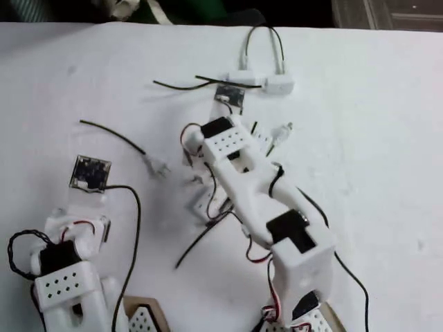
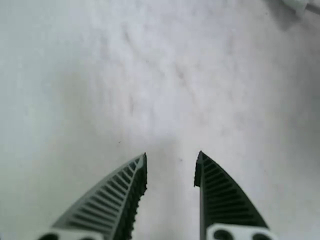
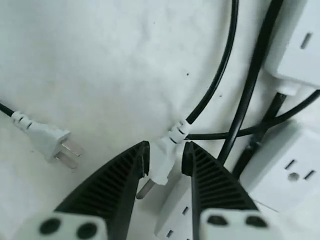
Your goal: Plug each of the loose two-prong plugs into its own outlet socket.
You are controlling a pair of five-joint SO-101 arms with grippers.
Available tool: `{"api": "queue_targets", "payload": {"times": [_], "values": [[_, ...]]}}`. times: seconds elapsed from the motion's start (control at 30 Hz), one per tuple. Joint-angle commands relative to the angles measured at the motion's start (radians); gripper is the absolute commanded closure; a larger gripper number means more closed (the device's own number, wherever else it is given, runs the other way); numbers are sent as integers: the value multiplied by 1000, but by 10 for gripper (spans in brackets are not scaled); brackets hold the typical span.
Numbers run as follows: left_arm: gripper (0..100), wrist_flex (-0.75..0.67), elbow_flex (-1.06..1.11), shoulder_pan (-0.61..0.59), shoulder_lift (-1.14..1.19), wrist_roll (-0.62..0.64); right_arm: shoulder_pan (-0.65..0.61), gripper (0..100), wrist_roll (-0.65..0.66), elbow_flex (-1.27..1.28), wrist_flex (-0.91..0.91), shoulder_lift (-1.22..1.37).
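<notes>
Right hand [image 3: 165,146] tight on white plug [image 3: 160,161], prongs beside an outlet socket [image 3: 176,220]; left hand [image 2: 172,155] parted above table [image 2: 150,75]

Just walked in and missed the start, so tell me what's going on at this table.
The right gripper is shut on a white two-prong plug, holding it right beside a white outlet socket, with the prongs not yet in. A second plug lies loose on the table nearby. The left gripper is open above the table, holding nothing.
</notes>
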Motion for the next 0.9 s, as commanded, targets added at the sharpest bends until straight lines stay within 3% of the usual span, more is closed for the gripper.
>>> {"api": "queue_targets", "payload": {"times": [0.0,0.27,0.4,0.57,0.87], "values": [[827,-14,-5,-5,-15,2,10,889,-9,-57,4,22],[827,-14,-3,-5,-15,2,12,893,-9,-87,4,120],[827,-14,-3,-5,-15,2,16,990,0,-109,7,122],[827,-14,-3,-5,-15,2,13,980,5,-238,153,122],[827,-14,-3,-5,-15,2,13,981,215,-473,452,120]]}}
